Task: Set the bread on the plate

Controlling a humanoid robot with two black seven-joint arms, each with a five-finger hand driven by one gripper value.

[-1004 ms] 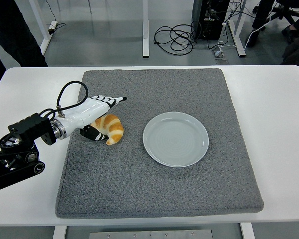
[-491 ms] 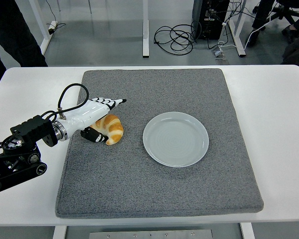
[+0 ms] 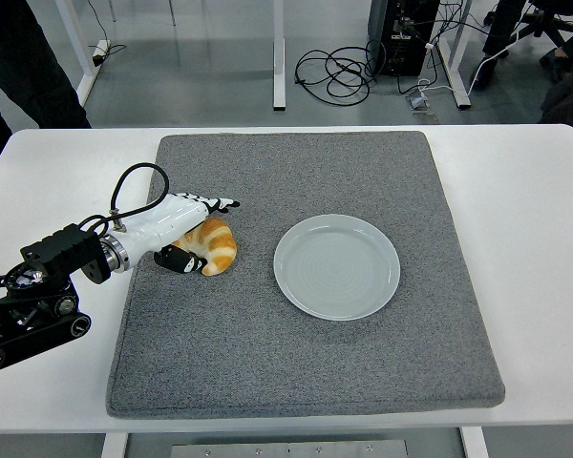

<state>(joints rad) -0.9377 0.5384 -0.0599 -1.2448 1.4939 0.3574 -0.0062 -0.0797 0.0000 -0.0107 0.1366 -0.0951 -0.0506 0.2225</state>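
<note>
Left arm: black jointed arm (image 3: 33, 301) enters from the left edge and lies low over the white surface (image 3: 53, 181). A black cable loop (image 3: 134, 186) rises above its wrist. The white-shelled left hand (image 3: 177, 229) reaches onto the left part of the square grey felt mat (image 3: 306, 372). Its straight, black-tipped fingers (image 3: 215, 203) lie over the far side of the golden-brown croissant-shaped bread (image 3: 213, 246), and the dark thumb (image 3: 180, 259) sits against the bread's near left side. The hand is partly closed around the bread, touching it; a firm grip cannot be confirmed.

Bread: rests on the mat, left of centre, well apart from the plate.

Pale grey round plate (image 3: 336, 266): lies flat on the mat, right of the bread, near the mat's centre.

Far side: cables and desk legs on the floor.
</note>
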